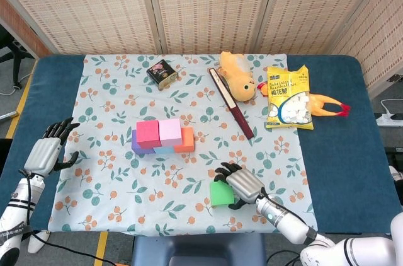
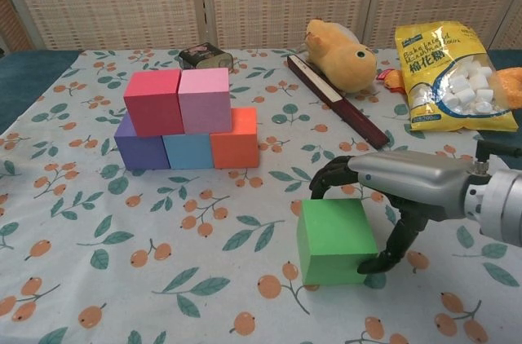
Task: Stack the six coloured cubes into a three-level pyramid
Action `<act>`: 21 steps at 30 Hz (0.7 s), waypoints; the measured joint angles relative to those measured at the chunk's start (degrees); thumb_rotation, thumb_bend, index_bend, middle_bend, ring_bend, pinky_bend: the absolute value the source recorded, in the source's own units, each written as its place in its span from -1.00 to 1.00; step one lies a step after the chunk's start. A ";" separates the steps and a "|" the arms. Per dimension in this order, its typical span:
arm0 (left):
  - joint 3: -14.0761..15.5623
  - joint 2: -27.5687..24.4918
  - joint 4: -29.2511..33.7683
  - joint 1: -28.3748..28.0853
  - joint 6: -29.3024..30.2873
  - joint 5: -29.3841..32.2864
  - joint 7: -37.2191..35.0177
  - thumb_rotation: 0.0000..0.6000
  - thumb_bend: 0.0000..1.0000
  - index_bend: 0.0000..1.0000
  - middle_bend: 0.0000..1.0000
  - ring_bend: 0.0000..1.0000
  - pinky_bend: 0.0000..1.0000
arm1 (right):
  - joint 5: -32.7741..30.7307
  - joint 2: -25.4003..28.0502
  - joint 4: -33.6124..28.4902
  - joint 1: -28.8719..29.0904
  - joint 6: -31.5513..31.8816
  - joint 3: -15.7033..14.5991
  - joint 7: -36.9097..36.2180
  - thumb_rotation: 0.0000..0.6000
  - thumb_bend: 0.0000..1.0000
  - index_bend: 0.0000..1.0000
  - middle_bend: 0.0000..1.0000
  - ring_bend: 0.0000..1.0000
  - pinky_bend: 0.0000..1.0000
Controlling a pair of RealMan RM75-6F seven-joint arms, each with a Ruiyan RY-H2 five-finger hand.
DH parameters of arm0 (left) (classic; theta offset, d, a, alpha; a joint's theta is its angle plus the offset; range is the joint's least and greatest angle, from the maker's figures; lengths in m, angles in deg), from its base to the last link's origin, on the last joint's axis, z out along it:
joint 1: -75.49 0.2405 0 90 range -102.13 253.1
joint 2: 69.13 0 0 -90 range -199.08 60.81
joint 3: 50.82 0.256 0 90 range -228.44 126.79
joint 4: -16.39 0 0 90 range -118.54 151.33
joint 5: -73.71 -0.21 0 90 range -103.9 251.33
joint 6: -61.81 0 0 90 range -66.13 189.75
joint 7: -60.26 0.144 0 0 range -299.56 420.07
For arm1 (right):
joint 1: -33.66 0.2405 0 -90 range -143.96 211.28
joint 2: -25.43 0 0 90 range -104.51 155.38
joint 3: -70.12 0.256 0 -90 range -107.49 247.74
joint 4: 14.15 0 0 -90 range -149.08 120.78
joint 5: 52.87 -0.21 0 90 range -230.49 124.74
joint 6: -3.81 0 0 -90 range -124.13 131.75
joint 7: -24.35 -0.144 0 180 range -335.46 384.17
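My right hand (image 2: 397, 187) straddles the green cube (image 2: 332, 240) near the worktop's front edge, fingers (image 2: 326, 177) curled over its far side, thumb at the near face; contact looks made, not lifted. It's the capstone for the pink cube (image 2: 205, 99) row. Left hand (image 1: 47, 150) idles, spread, empty.

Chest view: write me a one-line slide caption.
Right hand closing around the green cube, the last piece for the five-cube stack on the floral cloth.
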 measured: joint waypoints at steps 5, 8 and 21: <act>-0.01 -0.04 -0.11 0.14 0.19 -0.42 -0.28 1.00 -0.12 -0.74 -1.00 -1.00 -1.00 | 1.35 -0.82 0.98 -0.75 2.11 1.05 -0.04 0.97 -0.77 -0.09 -0.76 -1.00 -0.75; 0.22 -0.12 -0.08 0.09 -0.03 -0.71 0.19 1.00 -0.13 -0.74 -1.00 -1.00 -1.00 | 2.28 0.35 0.19 -0.90 2.79 2.19 -1.26 0.97 -0.77 -0.07 -0.76 -1.00 -0.75; 0.58 0.23 1.43 0.15 0.84 -1.41 4.65 1.00 -0.13 -0.74 -1.00 -1.00 -1.00 | 2.87 14.88 -7.90 3.29 -1.09 11.64 -10.93 0.97 -0.77 -0.08 -0.73 -1.00 -0.75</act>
